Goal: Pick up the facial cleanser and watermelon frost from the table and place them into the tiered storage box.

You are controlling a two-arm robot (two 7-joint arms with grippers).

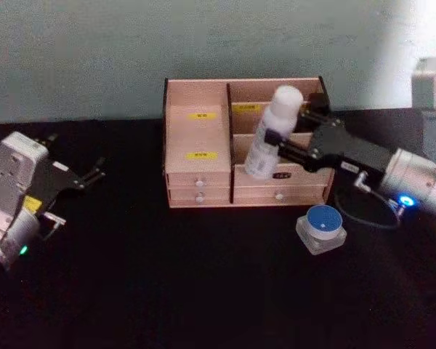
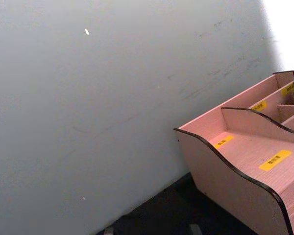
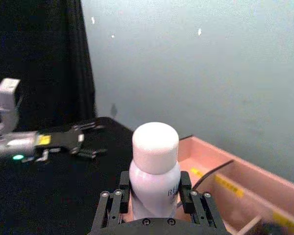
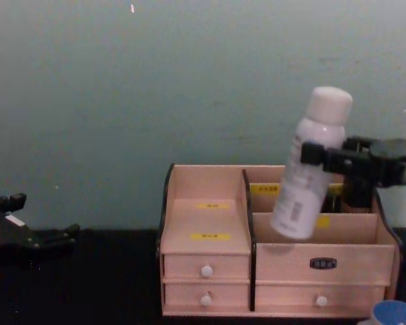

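Observation:
My right gripper (image 1: 282, 137) is shut on the facial cleanser (image 1: 272, 131), a tall white bottle with a rounded cap. It holds the bottle tilted, cap leaning right, over the right side of the tiered storage box (image 1: 196, 134). In the chest view the facial cleanser (image 4: 310, 162) hangs with its base just above the box's (image 4: 206, 217) front right compartment. The right wrist view shows the fingers (image 3: 185, 188) clamped on the bottle (image 3: 155, 166). The watermelon frost (image 1: 321, 227), a squat jar with a blue lid, stands on the table in front of the box's right end. My left gripper (image 1: 94, 173) rests open at the far left.
A black cloth covers the table (image 1: 167, 291), and a pale wall (image 4: 189, 81) rises close behind the box. The right arm's cable (image 1: 363, 214) loops down near the jar. The left wrist view shows the box's (image 2: 245, 161) left stepped compartments with yellow labels.

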